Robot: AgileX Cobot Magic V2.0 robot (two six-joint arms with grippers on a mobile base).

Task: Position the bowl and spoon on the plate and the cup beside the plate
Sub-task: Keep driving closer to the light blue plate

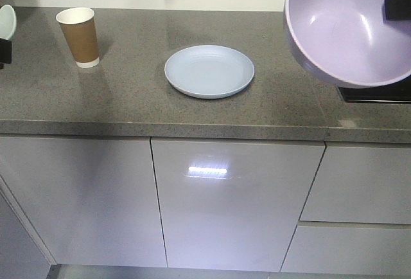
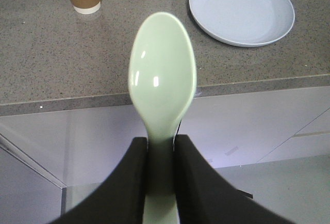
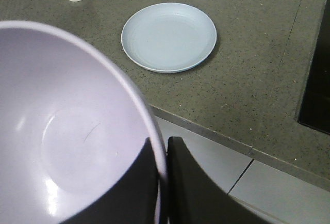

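Currently, none of the arranging is seen to be finished: two things are held in the air and nothing is laid on the plate. At the far left, the mint-green spoon [image 2: 162, 74] is pinched by its handle between the two dark fingers of the left hand [image 2: 161, 145]. Its scoop end is pointed toward the counter [image 1: 128, 102] and is held out past the counter's front edge in the wrist view. Next, the brown paper cup [image 1: 78, 36] is seen upright on the counter, well apart from the plate on its left side. Its inside is white, and no contents can be made out. In the middle, the pale blue-grey plate [image 1: 209, 71] is laid flat on the counter, bare. At the right, the lavender bowl [image 1: 350, 25] is held aloft and tilted, its empty inside turned toward the front camera. Its rim is clamped between the fingers of the right hand [image 3: 164, 149]. A black panel [image 1: 376, 94] is set into the counter below it. Three placements are judged to be left: bowl onto plate, spoon onto plate, and cup brought beside the plate.
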